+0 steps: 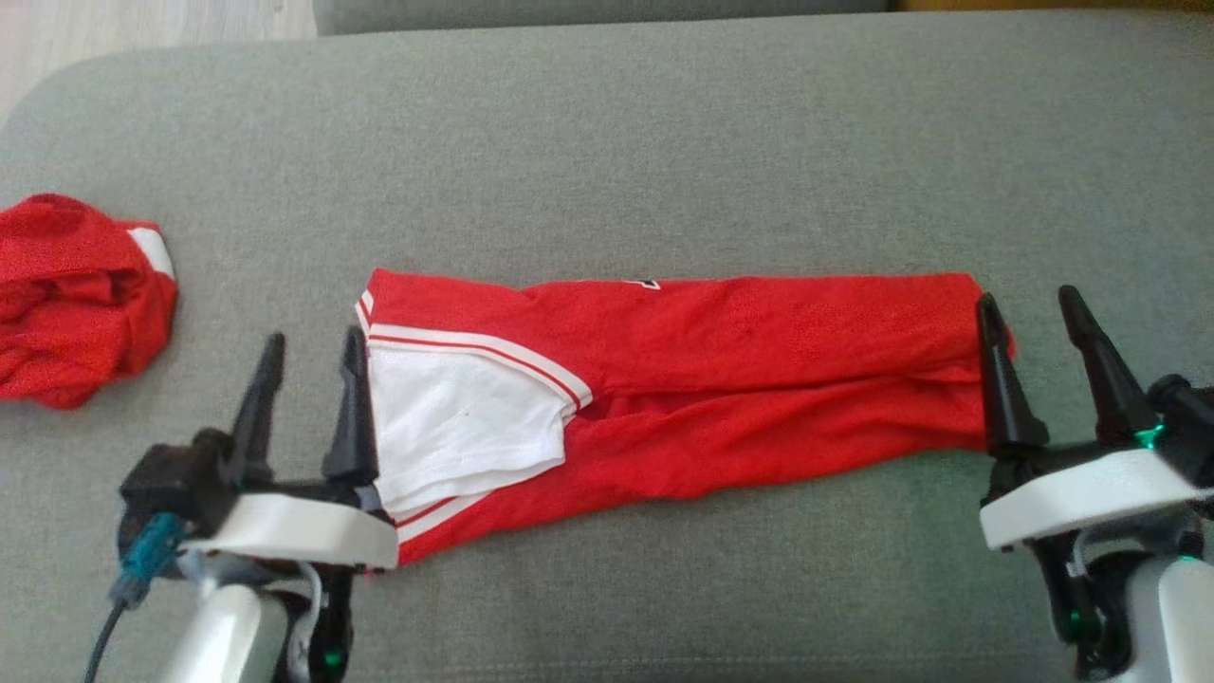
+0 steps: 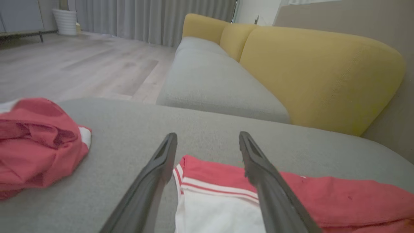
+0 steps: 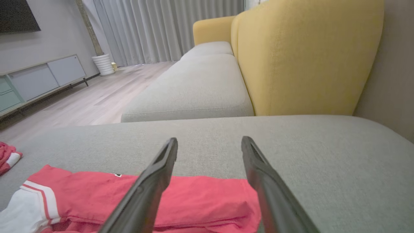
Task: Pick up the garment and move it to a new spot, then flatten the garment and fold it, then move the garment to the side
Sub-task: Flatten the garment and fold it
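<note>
small black-and-white tag (image 1: 650, 283) on the far edge of the garment (image 1: 721, 341), ahead and between the claws, too tiny to read. left claw (image 1: 315, 334) low over the grey woven cushion (image 1: 607, 142), fingers pointing forward, spread wide, gripping nothing, inner finger right against the garment's white, red-striped end. right claw (image 1: 1028, 294) in the same pose, wide apart and empty, inner finger at the folded red end. garment flat, one long soft band from claw to claw. crumpled red heap (image 1: 76, 294) out beyond the left claw's outer side. smooth yellow backrest (image 2: 317, 74) ahead.
</note>
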